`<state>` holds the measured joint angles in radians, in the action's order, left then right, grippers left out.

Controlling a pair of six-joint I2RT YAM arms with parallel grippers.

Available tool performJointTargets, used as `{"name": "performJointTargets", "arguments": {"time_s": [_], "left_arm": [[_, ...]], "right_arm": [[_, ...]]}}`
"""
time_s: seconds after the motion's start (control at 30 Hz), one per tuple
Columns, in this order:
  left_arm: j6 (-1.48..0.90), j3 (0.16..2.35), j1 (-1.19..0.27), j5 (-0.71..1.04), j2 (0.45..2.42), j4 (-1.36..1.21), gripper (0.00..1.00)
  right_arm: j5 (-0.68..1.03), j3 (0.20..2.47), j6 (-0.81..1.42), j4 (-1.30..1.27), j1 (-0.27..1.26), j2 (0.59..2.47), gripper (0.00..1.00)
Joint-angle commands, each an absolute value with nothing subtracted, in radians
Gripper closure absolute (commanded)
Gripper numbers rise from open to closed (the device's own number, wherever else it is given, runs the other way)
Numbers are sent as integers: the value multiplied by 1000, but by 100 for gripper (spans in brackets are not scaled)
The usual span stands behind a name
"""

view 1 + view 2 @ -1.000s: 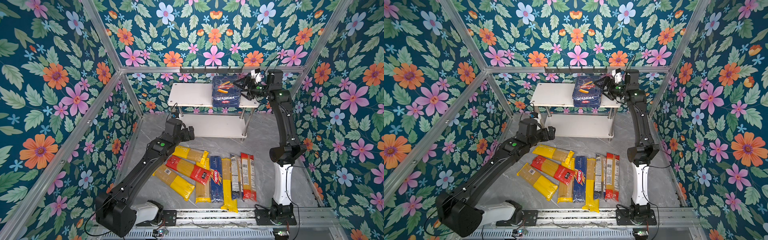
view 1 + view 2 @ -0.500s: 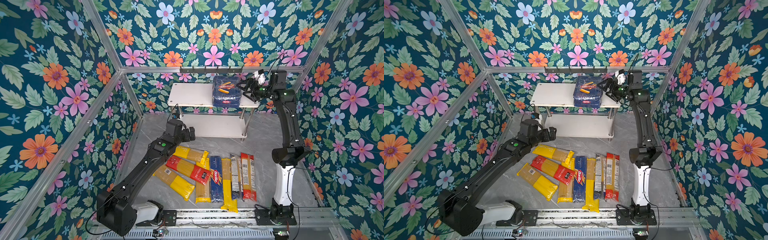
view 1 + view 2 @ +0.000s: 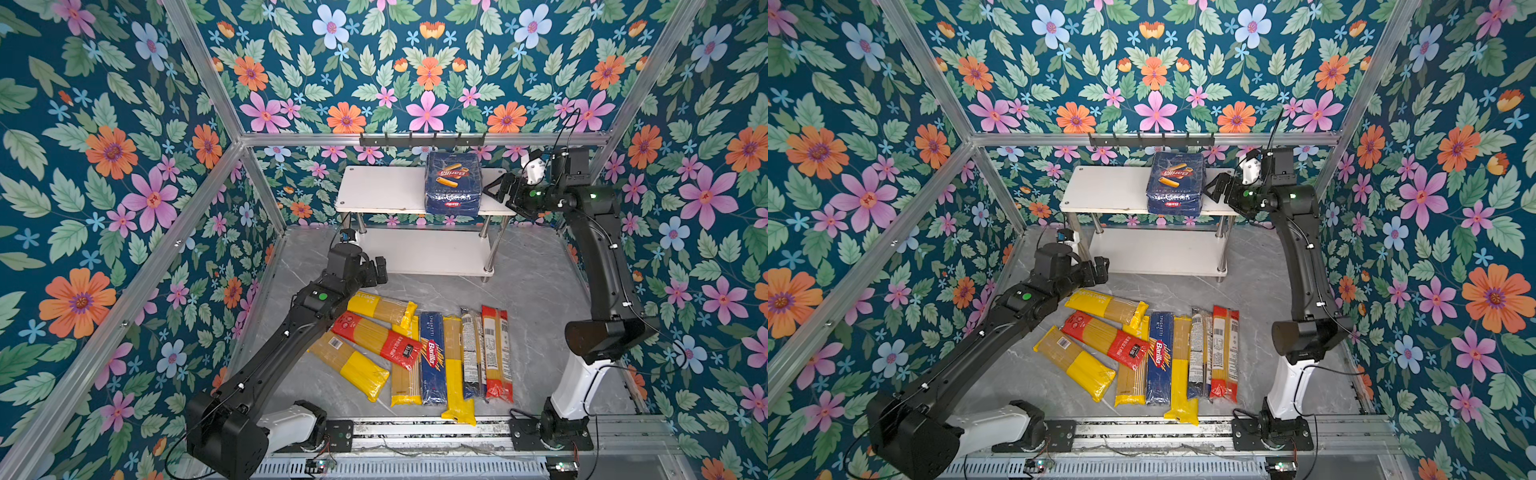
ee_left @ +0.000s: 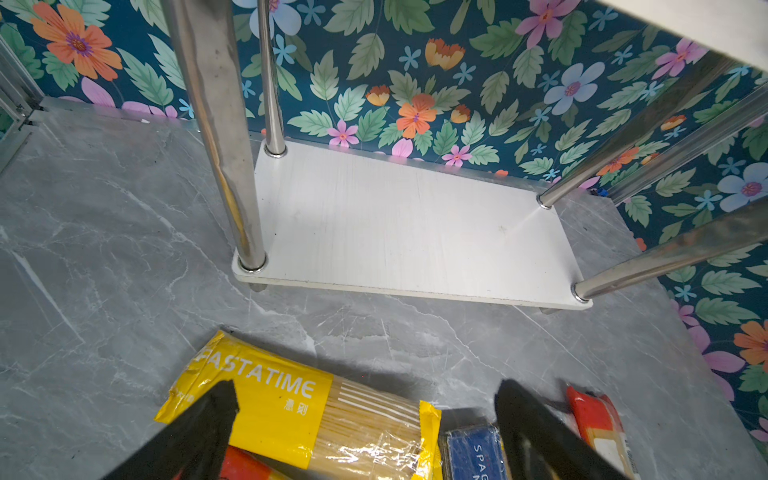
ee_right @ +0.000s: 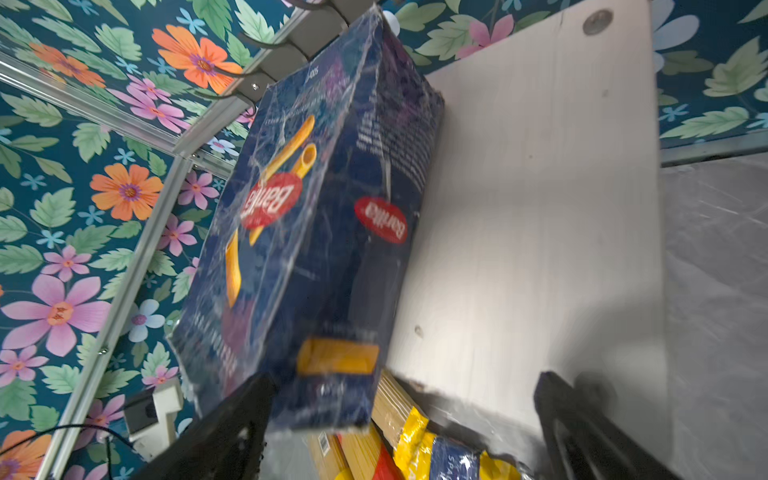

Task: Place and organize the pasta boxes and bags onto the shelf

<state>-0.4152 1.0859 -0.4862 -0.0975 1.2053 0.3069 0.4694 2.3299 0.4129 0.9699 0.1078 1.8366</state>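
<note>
– Pasta boxes and bags (image 3: 453,361), where are they?
– Eight lie side by side on the tabletop (image 3: 532,291), in the middle, near its front edge. Some lie partly on top of each other. The rigatoni pack (image 3: 453,183) lies flat on the top board (image 3: 382,187) of the shelf (image 3: 424,253), at the board's right end. Its near end reaches the board's front edge.
– What are your hands doing?
– My right gripper (image 3: 494,190) is wide open and holds nothing. It hangs just beside the right side of the rigatoni pack. My left gripper (image 4: 365,385) is wide open too, and empty. It hangs above the tabletop, near the yellow bag (image 4: 291,407), in front of the lower board (image 4: 395,228).
– What could go wrong?
– I think I could bump the rigatoni pack if I swing the wrong way. Then it could slide over the front edge and fall to the tabletop.
– And on the left?
– The yellow bag is long and looks slippery. If I pinch it at one end, it may droop or slip out. One end lies on another bag, so lifting could drag that one along. And if I carry it in crooked, it could hit a metal post (image 4: 216,124) and not go in.
</note>
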Motion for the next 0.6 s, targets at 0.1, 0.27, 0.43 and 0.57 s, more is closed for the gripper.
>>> {"name": "performJointTargets", "arguments": {"time_s": [0.1, 0.27, 0.43, 0.57], "left_arm": [[-370, 1038, -484, -128, 1144, 264, 0], [-368, 1003, -480, -115, 1083, 267, 0], [-367, 920, -481, -104, 1009, 240, 0], [-371, 868, -479, -103, 986, 250, 0]], "right_arm": [[273, 2069, 318, 976, 186, 1603, 1], [173, 1802, 333, 938, 252, 1415, 1], [164, 1564, 354, 922, 302, 1276, 1], [82, 1409, 381, 901, 390, 1187, 1]]}}
